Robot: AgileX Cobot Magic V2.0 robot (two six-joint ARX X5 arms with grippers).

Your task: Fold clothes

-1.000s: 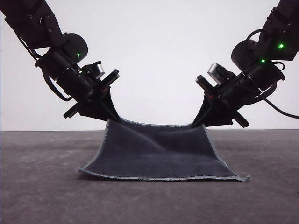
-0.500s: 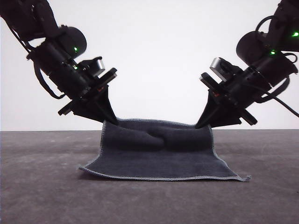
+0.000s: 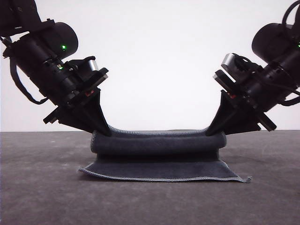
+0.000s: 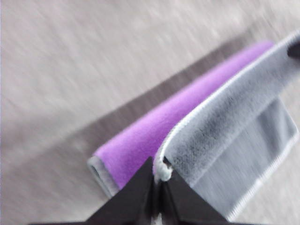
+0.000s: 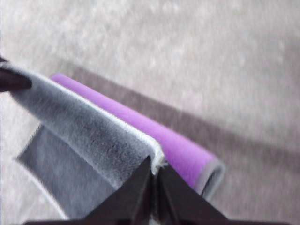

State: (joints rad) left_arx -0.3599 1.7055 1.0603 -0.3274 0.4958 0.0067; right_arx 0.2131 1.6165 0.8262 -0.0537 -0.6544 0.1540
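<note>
Both grippers, left (image 3: pixel 104 132) and right (image 3: pixel 212 131), pinch our cloth (image 3: pixel 159 161) by its far corners, its near half flat on the table (image 3: pixel 42 187); soft and light, we judge, so corners suit it, the fold's long axis lying left-right.

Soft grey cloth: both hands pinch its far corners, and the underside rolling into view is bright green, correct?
Not green. Both wrist views show the soft grey cloth turning up a bright purple underside. The left hand and right hand do pinch its corners.
</note>
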